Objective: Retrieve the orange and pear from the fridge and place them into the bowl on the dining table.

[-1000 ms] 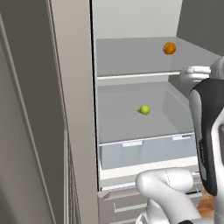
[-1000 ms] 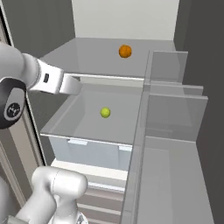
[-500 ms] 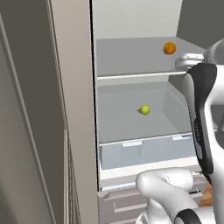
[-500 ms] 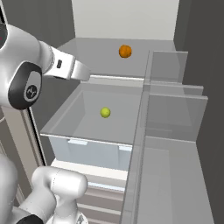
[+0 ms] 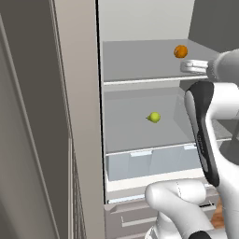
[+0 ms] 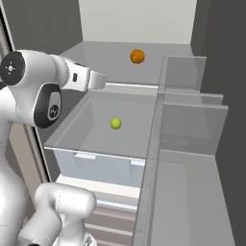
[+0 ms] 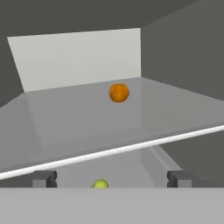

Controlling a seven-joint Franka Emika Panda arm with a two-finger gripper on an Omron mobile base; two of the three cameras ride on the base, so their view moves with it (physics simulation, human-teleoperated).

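Since half a second ago the gripper (image 7: 111, 178) is being swung up to the upper shelf's front edge in the fridge (image 5: 79, 116). Jaws are spread wide, nothing held. The orange (image 7: 118, 93) is sitting further back on that shelf, the pear (image 6: 115, 123) one shelf below. Probably best if it's lined up level over the lip before being pushed in.

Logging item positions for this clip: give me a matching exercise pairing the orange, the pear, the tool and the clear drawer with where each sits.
Things:
1. orange
2. pear
3. tool
4. clear drawer

Places:
A. lower shelf
B. under the lower shelf
C. upper shelf, toward the back
D. at the upper shelf's front edge, open, holding nothing

Pairs: 1-C, 2-A, 3-D, 4-B
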